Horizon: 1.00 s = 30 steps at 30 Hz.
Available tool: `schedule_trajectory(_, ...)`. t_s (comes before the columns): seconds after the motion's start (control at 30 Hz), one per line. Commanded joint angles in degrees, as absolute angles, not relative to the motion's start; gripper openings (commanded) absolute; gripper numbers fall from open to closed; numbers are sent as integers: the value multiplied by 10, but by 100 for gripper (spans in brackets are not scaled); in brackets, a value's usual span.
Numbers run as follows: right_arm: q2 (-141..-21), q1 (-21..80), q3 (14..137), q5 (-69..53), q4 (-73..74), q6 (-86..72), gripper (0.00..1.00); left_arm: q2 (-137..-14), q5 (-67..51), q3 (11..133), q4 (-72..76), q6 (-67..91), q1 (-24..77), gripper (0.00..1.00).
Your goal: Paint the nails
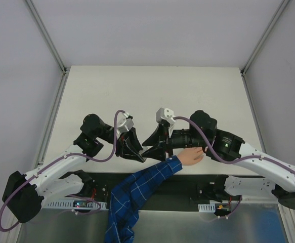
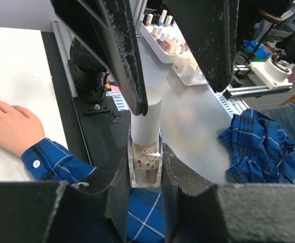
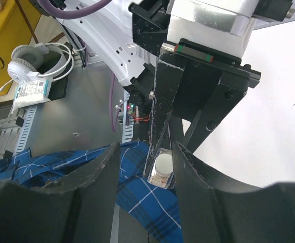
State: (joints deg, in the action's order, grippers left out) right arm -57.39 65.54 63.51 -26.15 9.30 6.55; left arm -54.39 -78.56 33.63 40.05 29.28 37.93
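The hand (image 1: 192, 155) lies flat near the desk's near edge, its nails too small to see; treat it as soft and alive, touch lightly. Your left gripper (image 2: 146, 174) clenches the bottle (image 2: 145, 163), small, glass, slippery; your right gripper (image 3: 163, 135) stands released around its white cap (image 3: 163, 163); take hold there.

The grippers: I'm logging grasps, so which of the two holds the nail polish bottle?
The left gripper: its jaws clamp the glittery nail polish bottle. The right gripper reaches its white cap from above.
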Motion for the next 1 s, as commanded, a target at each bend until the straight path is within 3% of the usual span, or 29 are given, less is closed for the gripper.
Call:
schedule_trajectory(0.0, -581, 651, 642, -296, 60, 79, 47, -530, -809, 356, 440, 285, 386, 0)
schedule_trajectory(0.47, -584, 641, 626, -292, 67, 81, 45, -516, -806, 355, 442, 277, 385, 0)
schedule_trajectory(0.57, -582, 641, 627, -301, 67, 83, 37, -521, -808, 358, 440, 280, 385, 0)
schedule_trajectory(0.67, -585, 637, 629, -303, 68, 76, 20, -517, -800, 357, 440, 280, 384, 0)
schedule_trajectory(0.73, -589, 635, 631, -314, 70, 72, 1, -513, -788, 356, 433, 271, 383, 0)
schedule_trajectory(0.97, -611, 642, 621, -238, 70, 48, 0, -467, -620, 359, 309, 170, 352, 0)
